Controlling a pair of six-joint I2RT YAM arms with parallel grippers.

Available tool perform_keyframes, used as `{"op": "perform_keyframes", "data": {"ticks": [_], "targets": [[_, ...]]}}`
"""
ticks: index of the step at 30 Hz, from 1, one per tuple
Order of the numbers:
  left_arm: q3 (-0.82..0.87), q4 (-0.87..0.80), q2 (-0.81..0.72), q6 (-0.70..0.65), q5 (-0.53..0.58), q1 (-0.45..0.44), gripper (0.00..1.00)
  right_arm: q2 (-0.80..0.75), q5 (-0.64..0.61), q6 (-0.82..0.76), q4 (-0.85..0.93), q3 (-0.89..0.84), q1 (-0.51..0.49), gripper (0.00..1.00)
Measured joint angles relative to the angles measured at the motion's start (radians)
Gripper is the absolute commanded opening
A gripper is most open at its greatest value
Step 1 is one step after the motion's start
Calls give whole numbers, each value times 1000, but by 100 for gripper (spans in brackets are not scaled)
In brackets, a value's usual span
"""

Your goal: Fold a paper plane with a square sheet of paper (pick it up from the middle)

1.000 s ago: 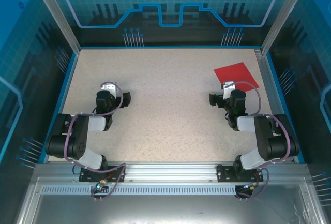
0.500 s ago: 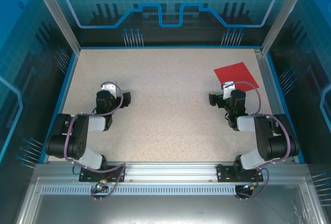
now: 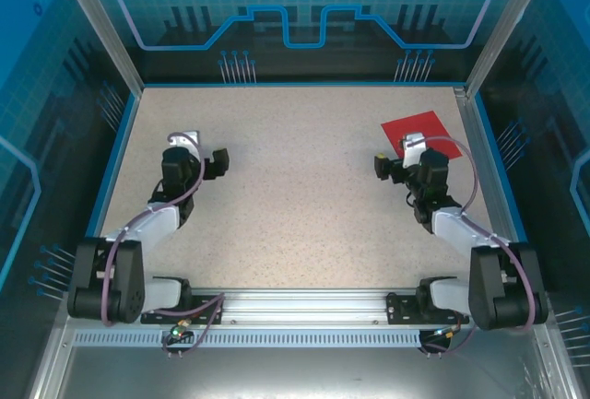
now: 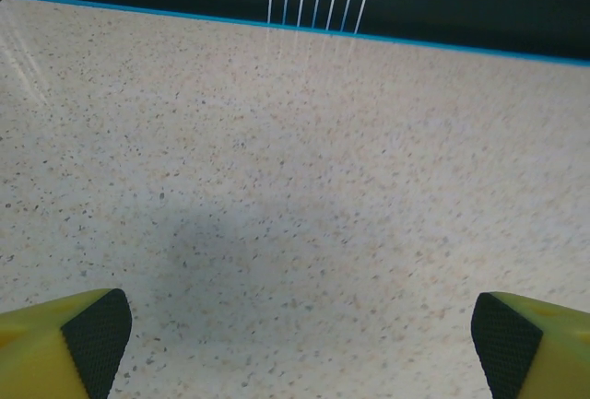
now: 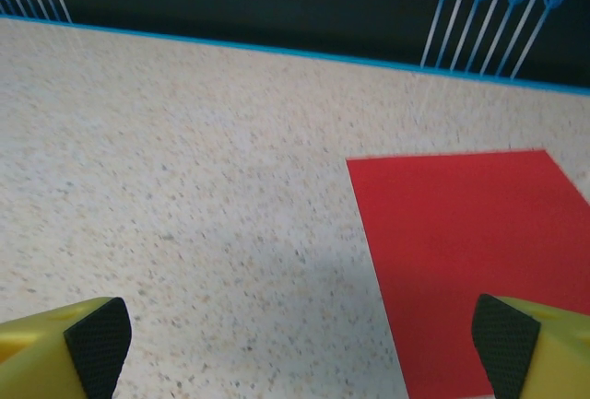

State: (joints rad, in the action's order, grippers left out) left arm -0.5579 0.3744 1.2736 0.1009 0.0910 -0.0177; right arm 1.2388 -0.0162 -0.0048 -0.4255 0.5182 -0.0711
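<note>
The square sheet of paper (image 3: pixel 426 126) is bright red and lies on the speckled table at the far right. It is flat and uncreased, a plain square rather than a paper plane. My right gripper (image 3: pixel 413 150) hovers over the sheet's near left corner, open and holding nothing. In the right wrist view the square sheet of paper (image 5: pixel 470 252) runs from ahead down to the right fingertip (image 5: pixel 505 344), while the gap of the right gripper (image 5: pixel 300 344) is mostly over bare table. My left gripper (image 3: pixel 194 148) stands open over bare table at the left, its yellow fingers (image 4: pixel 97 339) wide apart.
The table (image 3: pixel 295 196) is ringed by a blue rim and dark enclosure walls. The far wall (image 5: pixel 277 3) stands just beyond the sheet, and the right rim (image 3: pixel 470 141) runs close beside it. Both arm bases sit on the metal rail (image 3: pixel 295 302) at the near edge.
Both arms have raised their grippers a little higher above the table. The right gripper now overlaps the sheet's near corner. The sheet has not moved and both grippers stay open.
</note>
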Motion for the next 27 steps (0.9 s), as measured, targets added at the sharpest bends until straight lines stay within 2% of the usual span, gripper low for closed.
{"op": "perform_keyframes", "data": {"ticks": [5, 11, 17, 27], "targets": [[-102, -186, -23, 126, -116, 0, 99, 17, 51, -46, 234, 178, 0, 99], [-165, -316, 11, 262, -319, -5, 99, 199, 81, -99, 467, 440, 8, 99], [-248, -339, 137, 357, -467, -59, 99, 429, 77, -122, 670, 694, 65, 98], [-312, -289, 266, 473, -549, -140, 99, 697, 41, -168, 907, 970, 162, 97]]}}
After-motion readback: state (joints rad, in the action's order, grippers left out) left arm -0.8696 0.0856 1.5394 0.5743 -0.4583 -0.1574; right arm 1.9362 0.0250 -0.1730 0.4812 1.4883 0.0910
